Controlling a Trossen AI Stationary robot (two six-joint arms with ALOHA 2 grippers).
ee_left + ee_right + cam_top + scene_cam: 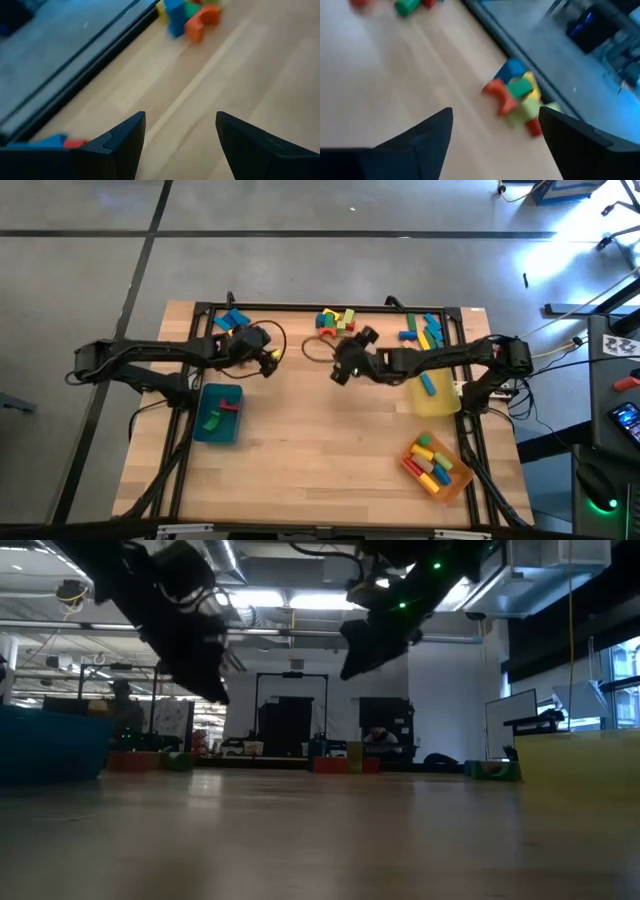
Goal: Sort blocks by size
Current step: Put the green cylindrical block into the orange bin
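Note:
The blocks lie in three loose heaps along the table's far edge: far left (233,320), far middle (336,320) and far right (422,330). More lie in the trays. My left gripper (270,362) hovers open above the bare wood just near of the far-left heap, nothing between its fingers (180,120). My right gripper (340,372) hovers open near of the middle heap (519,97), also with nothing in it (495,115). In the low view both grippers hang clear of the tabletop, the left (215,690) and the right (355,665).
A teal tray (218,430) at the left holds a green and a red block. A yellow tray (432,405) at the right holds a blue block. An orange tray (440,480) near the right front holds several. A dark frame rail (300,307) runs along the far edge.

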